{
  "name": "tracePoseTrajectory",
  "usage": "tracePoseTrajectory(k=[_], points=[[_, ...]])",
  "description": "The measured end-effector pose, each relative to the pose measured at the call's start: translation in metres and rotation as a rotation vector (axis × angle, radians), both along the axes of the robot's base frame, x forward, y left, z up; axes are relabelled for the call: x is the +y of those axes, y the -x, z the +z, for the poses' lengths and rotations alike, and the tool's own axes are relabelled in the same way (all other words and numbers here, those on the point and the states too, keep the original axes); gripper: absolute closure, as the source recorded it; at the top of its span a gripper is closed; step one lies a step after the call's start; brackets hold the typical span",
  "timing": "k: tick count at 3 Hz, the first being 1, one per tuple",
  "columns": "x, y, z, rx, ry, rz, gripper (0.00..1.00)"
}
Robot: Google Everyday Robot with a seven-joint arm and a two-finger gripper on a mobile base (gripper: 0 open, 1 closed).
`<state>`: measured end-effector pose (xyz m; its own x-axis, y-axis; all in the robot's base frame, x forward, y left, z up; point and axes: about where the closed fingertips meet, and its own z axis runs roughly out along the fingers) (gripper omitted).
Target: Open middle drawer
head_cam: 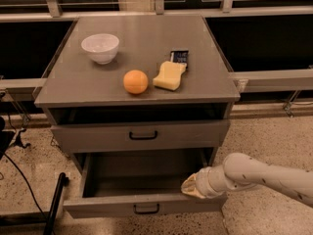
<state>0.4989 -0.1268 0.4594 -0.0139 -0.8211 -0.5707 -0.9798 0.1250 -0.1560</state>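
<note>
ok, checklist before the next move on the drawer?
1. Middle drawer pulled out, interior showing: ok.
2. Drawer at full travel: cannot tell.
3. Gripper at the drawer's right front corner, just inside the front: ok.
4. Gripper's hold on the drawer: cannot tell.
5. Upper drawer above the arm, not in its way: ok.
6. Bowl, orange and sponge sitting on the cabinet top, none over the edge: ok.
</note>
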Motion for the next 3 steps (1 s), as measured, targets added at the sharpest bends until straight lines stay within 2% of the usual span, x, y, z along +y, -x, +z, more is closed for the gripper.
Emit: tracePoseTrajectory(k=[1,3], points=[[-0.0021,0.0162,0.0075,0.033,0.007,0.006,1.00],[-0.0019,0.0165,0.0077,0.033,0.007,0.007,0.50]])
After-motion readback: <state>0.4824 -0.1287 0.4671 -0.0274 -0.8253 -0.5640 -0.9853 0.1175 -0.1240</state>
